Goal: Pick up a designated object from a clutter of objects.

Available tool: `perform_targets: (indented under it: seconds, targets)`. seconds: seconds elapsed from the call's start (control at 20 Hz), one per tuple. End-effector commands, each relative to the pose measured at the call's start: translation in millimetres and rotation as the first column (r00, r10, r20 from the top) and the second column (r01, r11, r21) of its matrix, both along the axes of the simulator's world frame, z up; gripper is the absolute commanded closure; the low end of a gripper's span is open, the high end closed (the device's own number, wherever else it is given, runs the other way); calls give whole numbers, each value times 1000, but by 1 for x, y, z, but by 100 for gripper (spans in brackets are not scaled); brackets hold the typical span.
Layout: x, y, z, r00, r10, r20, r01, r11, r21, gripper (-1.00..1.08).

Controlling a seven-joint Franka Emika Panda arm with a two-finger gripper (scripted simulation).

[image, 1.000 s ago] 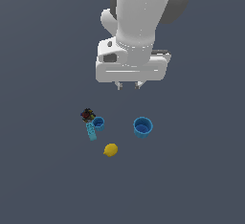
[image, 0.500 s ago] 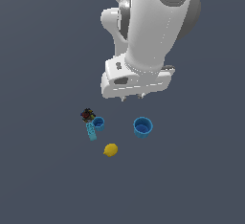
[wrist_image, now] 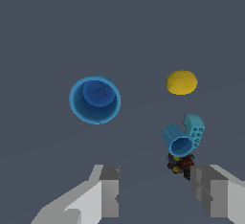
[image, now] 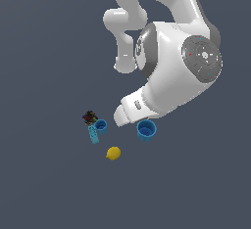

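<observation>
The big cup (image: 146, 129) stood upright on the counter (image: 49, 184), apart from the lemon (image: 113, 153), small cup (image: 101, 125), brick (image: 93, 134) and dark piece (image: 88, 117). The gripper (wrist_image: 155, 192) hung wide open, empty.

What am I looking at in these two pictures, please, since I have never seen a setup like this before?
These are simulator renders of one robot arm over a plain dark surface. The exterior view shows the white arm from outside. The wrist view looks down from a camera on the arm's wrist, past its gripper, whose two grey fingers stand apart and hold nothing. On the surface lie a larger blue cup, which stands alone, a yellow lemon, and a tight group: a smaller blue cup, a light-blue brick and a small dark multicoloured piece. The arm is meant to pick up the larger cup.
</observation>
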State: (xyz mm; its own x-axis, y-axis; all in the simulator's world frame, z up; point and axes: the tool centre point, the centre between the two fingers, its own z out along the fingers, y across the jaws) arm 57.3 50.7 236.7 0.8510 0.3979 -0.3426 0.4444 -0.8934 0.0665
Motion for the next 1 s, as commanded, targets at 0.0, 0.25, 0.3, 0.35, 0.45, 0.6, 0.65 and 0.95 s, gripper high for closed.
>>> perform_targets:
  seconds: [0.0, 0.25, 0.3, 0.35, 0.45, 0.6, 0.65, 0.95]
  targets:
    - [5, 4, -14, 997, 50, -52, -51, 999, -14, -20]
    - [13, 12, -44, 978, 139, -156, -146, 989, -32, -20]
    - [14, 14, -50, 972, 156, -177, -164, 986, -35, -20]
    - [15, 15, -56, 965, 172, -198, -182, 983, -37, -20]
    - [16, 18, -69, 950, 202, -240, -217, 975, -39, -20]
    - [17, 22, -88, 922, 244, -302, -267, 963, -40, -20]
    - [17, 23, -94, 912, 256, -322, -282, 958, -39, -20]
    - [15, 28, -123, 856, 307, -415, -351, 936, -32, -20]
